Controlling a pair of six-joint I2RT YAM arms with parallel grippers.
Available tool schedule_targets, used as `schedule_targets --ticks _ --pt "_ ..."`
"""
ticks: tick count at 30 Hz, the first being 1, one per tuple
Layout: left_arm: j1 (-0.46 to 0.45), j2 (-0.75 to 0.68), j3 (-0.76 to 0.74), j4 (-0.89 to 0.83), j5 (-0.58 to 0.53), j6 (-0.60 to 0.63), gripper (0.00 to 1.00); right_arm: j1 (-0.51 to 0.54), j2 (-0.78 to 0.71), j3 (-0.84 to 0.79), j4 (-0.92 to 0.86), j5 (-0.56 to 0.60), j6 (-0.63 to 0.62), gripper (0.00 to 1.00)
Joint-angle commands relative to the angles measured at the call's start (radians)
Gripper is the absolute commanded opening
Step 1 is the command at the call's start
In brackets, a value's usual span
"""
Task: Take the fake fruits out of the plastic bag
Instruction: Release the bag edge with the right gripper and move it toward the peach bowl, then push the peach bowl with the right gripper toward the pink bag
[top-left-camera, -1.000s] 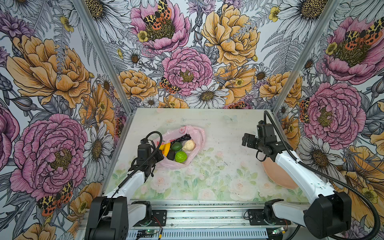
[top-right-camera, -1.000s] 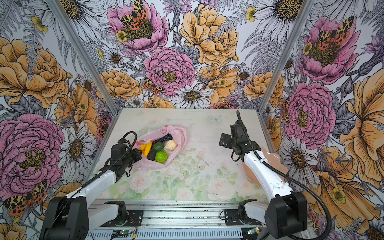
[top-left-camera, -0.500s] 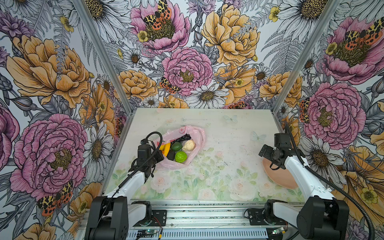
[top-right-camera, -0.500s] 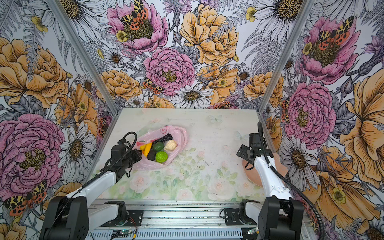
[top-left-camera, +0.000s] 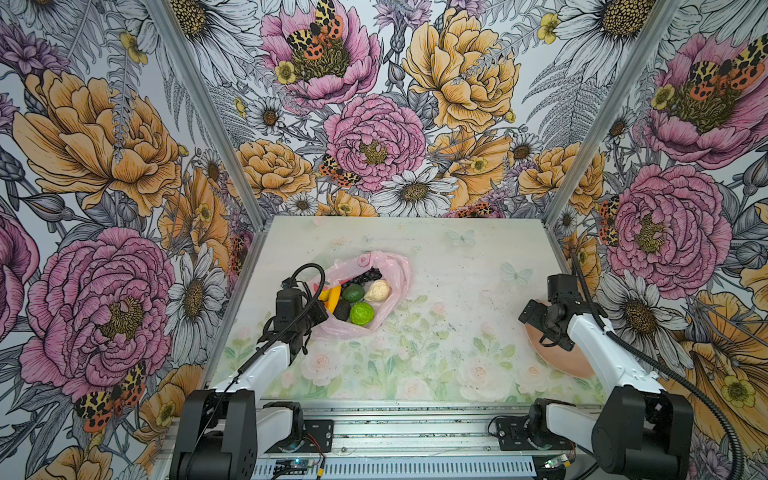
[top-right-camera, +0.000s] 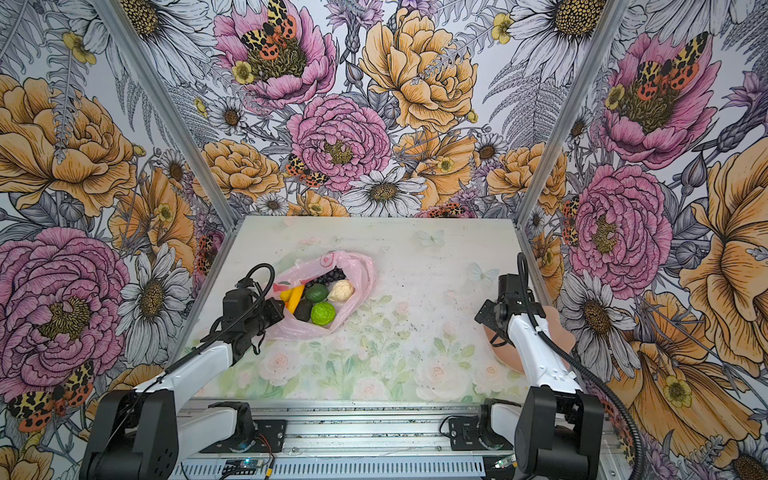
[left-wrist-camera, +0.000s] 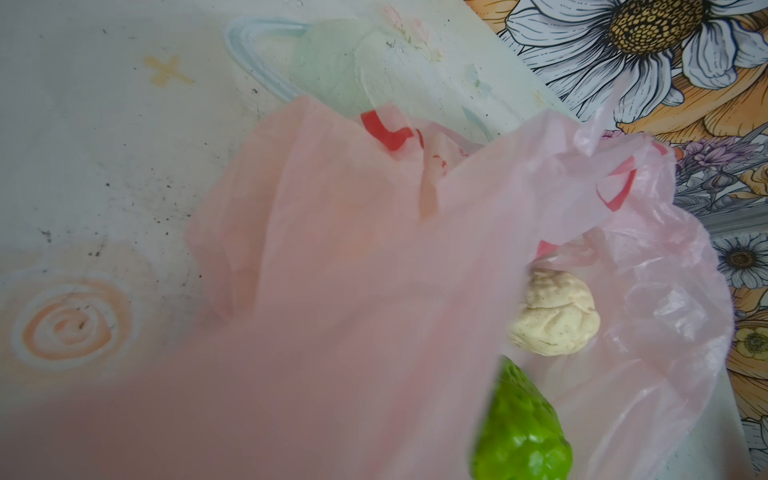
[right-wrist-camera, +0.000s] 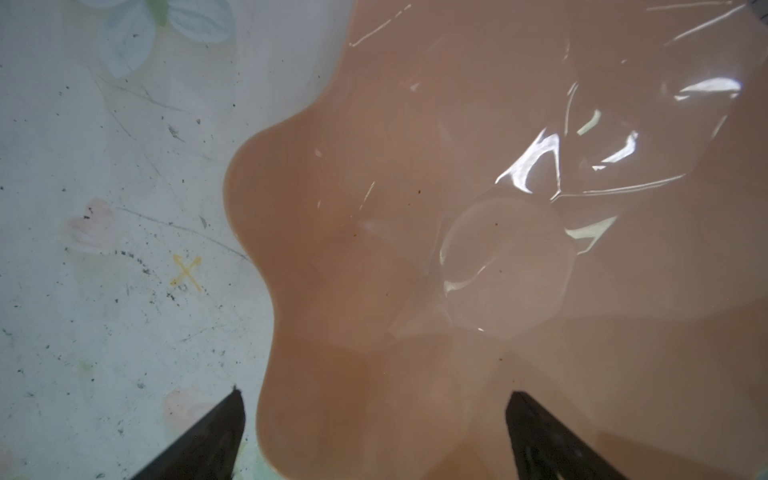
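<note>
My left tool (top-left-camera: 321, 314) is clamped on the near-left edge of the plastic bag (top-left-camera: 395, 270), which lies left of centre on the desk (top-left-camera: 457, 270), with the fake fruits (top-left-camera: 362, 312) in its open mouth. My right tool (right-wrist-camera: 374, 392) stands apart over the peach dish (right-wrist-camera: 457, 124) at the desk's right edge. The desk is pale, rose-printed and dark-speckled. Big-flowered wallpaper (top-left-camera: 374, 137) covers three sides.
</note>
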Motion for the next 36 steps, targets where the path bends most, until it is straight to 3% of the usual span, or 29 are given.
schedule_targets --ticks 1,12,24,36 --pt "0.001 0.013 0.001 0.024 0.017 0.011 0.16 0.047 0.034 -0.02 0.06 -0.023 0.028 1.0" --pt "-0.001 0.012 0.002 0.021 0.009 0.014 0.16 0.179 0.179 -0.037 0.155 -0.04 0.058 1.0" --pt "-0.003 0.009 0.001 0.021 0.007 0.014 0.16 0.334 0.177 -0.009 0.182 -0.09 0.11 1.0" --pt "-0.003 0.007 0.001 0.02 0.003 0.014 0.16 0.666 0.292 0.169 0.21 -0.09 0.204 0.99"
